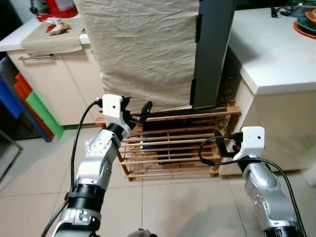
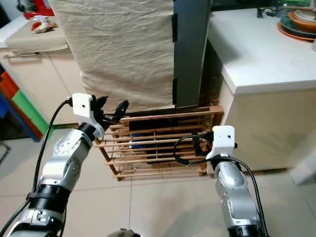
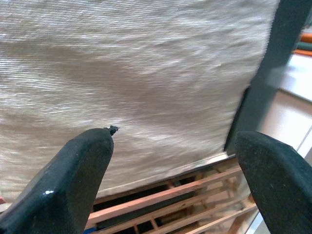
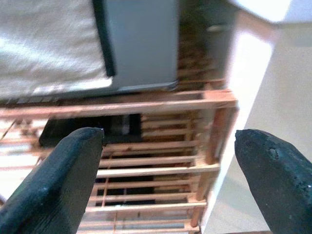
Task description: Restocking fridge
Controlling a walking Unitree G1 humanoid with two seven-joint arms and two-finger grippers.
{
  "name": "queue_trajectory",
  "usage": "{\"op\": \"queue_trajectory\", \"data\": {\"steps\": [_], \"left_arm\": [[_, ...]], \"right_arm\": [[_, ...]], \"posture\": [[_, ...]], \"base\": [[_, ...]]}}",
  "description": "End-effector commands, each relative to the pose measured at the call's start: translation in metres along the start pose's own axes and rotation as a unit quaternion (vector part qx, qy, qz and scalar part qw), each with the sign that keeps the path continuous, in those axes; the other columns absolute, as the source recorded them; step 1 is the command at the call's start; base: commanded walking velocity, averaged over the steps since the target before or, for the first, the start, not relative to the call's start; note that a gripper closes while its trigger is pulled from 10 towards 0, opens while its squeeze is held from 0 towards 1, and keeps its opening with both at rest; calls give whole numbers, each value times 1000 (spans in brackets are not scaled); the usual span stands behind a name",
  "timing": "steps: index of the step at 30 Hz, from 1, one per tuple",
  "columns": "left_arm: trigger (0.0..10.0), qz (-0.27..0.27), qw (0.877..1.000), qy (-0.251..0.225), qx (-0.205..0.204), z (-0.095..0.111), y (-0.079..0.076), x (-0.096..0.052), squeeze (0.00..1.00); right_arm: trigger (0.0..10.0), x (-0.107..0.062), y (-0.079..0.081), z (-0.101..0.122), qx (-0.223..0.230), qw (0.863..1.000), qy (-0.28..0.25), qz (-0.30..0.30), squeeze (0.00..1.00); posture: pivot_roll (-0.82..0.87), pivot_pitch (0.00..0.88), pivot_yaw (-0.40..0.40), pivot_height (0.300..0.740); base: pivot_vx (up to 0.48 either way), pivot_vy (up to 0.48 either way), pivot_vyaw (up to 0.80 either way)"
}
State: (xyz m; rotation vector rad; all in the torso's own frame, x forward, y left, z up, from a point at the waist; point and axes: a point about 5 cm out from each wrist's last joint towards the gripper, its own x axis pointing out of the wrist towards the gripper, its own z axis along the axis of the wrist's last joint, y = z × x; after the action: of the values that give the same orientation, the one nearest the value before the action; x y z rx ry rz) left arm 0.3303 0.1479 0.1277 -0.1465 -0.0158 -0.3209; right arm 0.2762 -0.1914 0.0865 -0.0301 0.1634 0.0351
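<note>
The fridge (image 1: 212, 54) is a tall dark grey box with a creased beige cloth (image 1: 143, 49) draped over its front. It stands on a low wooden slatted rack (image 1: 173, 148) on the tiled floor. My left gripper (image 1: 138, 109) is raised at the cloth's lower left corner, just above the rack. It is open, and its fingers (image 3: 83, 165) hold nothing. My right gripper (image 4: 168, 134) is lower, in front of the rack's right end. It is open too, with only the slats and the fridge's base between its fingers.
A white counter (image 1: 276, 49) stands close on the right of the fridge, with stacked plates (image 1: 306, 22) at its far end. On the left is a cabinet (image 1: 54, 84) with a snack packet (image 1: 57, 27) on top. Coloured boards (image 1: 34, 106) lean beside it.
</note>
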Motion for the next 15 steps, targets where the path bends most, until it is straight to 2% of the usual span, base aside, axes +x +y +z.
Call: {"op": "queue_trajectory", "data": {"steps": [1, 6, 13, 15], "left_arm": [[10000, 6, 1000, -7, 8, 10, -1, 5, 0], [10000, 26, 999, 0, 21, 14, 4, 12, 0], [10000, 23, 1000, -10, 17, 20, 3, 16, 0], [10000, -14, 999, -33, -3, 25, -8, 13, 0]], "right_arm": [[10000, -1, -6, -1, -3, 1000, -1, -14, 0], [10000, -5, -11, -2, -3, 999, -10, -31, 0], [10000, -10, -17, -5, -5, 999, -11, -48, 0], [10000, -11, -20, -5, -2, 998, -14, -55, 0]], "posture": [[-117, 0, 117, 740], [-119, 0, 116, 740], [-126, 0, 121, 740], [-135, 0, 130, 740]], "base": [[0, 472, -712], [0, 472, -705], [0, 472, -700], [-308, 371, -694]]}}
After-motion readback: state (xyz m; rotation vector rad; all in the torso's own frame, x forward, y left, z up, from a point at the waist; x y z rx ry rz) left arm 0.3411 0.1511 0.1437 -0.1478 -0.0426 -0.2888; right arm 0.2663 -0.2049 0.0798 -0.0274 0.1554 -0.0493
